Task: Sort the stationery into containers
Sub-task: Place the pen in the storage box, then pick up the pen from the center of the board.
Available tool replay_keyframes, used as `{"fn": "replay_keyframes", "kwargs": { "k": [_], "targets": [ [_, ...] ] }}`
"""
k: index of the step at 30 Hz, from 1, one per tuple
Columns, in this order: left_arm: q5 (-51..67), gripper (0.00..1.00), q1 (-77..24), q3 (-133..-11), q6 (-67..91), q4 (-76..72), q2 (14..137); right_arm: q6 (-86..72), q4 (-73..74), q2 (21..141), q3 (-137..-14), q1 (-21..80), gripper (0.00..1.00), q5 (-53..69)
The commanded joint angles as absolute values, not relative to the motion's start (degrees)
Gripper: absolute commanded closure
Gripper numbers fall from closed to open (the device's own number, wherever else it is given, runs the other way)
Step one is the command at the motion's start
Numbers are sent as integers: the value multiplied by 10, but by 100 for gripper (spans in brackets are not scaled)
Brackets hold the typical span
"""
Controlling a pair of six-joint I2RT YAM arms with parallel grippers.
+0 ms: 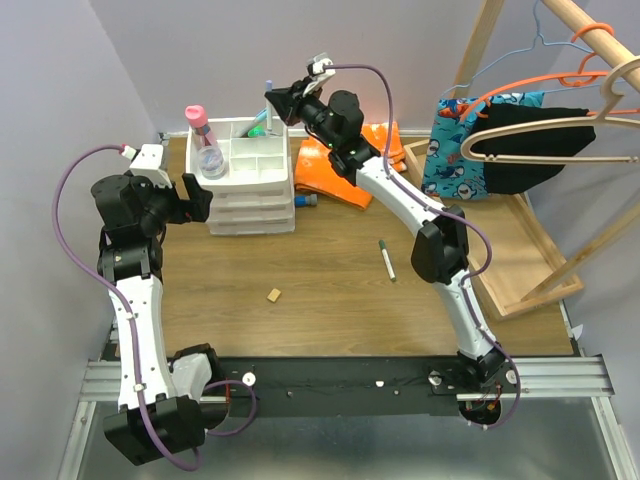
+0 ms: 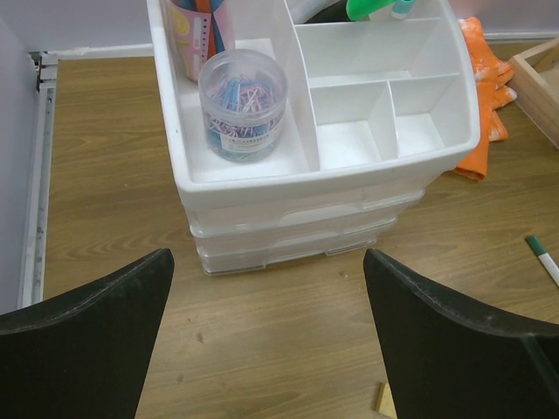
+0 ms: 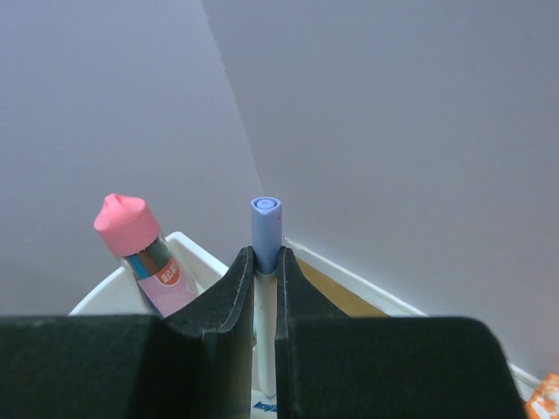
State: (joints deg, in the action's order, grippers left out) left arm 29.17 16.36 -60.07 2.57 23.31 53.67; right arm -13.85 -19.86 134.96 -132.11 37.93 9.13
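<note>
The white three-drawer unit (image 1: 252,190) stands at the back left; its top tray (image 2: 384,153) has several compartments. A clear pink-capped bottle (image 1: 205,140) stands in the left compartment, also in the right wrist view (image 3: 131,234). My right gripper (image 1: 275,104) hovers over the tray's back, shut on an upright white pen with a lilac-blue cap (image 3: 265,223). A white green-capped pen (image 1: 386,259) lies on the table, also in the left wrist view (image 2: 543,257). A blue-capped tube (image 1: 306,201) lies right of the unit. My left gripper (image 1: 198,198) is open and empty left of the unit (image 2: 266,288).
A jar of paper clips (image 2: 243,105) sits in the tray's left compartment. An orange cloth (image 1: 335,165) lies right of the unit. A small tan block (image 1: 273,294) lies mid-table. A shallow wooden tray (image 1: 535,260) and a rack of hangers (image 1: 560,90) fill the right side.
</note>
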Motion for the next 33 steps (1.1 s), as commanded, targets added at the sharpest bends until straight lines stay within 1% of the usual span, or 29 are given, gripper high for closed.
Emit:
{"fn": "replay_keyframes", "kwargs": {
  "k": [1, 3, 5, 6, 8, 13, 14, 15, 18, 23, 26, 29, 30, 31, 32, 33],
  "targets": [
    [285, 1, 166, -593, 20, 236, 528, -101, -206, 1363, -1337, 387, 89, 69],
    [285, 1, 166, -592, 19, 236, 527, -88, -206, 1359, -1328, 390, 88, 67],
    [285, 1, 166, -592, 21, 236, 527, -69, -208, 1354, -1305, 392, 83, 69],
    [285, 1, 167, -592, 20, 236, 527, -63, -214, 1348, -1295, 393, 75, 68],
    [286, 1, 166, -592, 22, 233, 527, -52, -225, 1331, -1260, 395, 68, 66],
    [287, 1, 166, -589, 25, 232, 523, -30, -235, 1309, -1228, 397, 66, 61],
    [288, 1, 166, -589, 25, 231, 522, -30, -235, 1303, -1221, 398, 63, 58],
    [288, 1, 167, -591, 25, 233, 519, -30, -236, 1298, -1217, 397, 58, 55],
    [289, 1, 167, -592, 25, 236, 516, -33, -245, 1268, -1192, 399, 53, 53],
    [298, 1, 167, -595, 39, 229, 515, -31, -248, 1191, -1125, 402, 49, 49],
    [303, 1, 167, -601, 49, 218, 516, -33, -208, 1124, -1064, 403, 48, 40],
    [306, 1, 166, -606, 56, 207, 515, -55, -107, 1055, -1004, 403, 46, 3],
    [307, 1, 166, -610, 61, 207, 514, -64, -13, 1046, -996, 402, 46, -25],
    [309, 1, 165, -611, 62, 206, 514, -78, 44, 1039, -988, 401, 46, -53],
    [309, 1, 162, -612, 63, 205, 514, -83, 95, 1029, -969, 399, 46, -61],
    [309, 1, 160, -614, 63, 206, 512, -85, 185, 1027, -954, 395, 47, -63]
  ]
}}
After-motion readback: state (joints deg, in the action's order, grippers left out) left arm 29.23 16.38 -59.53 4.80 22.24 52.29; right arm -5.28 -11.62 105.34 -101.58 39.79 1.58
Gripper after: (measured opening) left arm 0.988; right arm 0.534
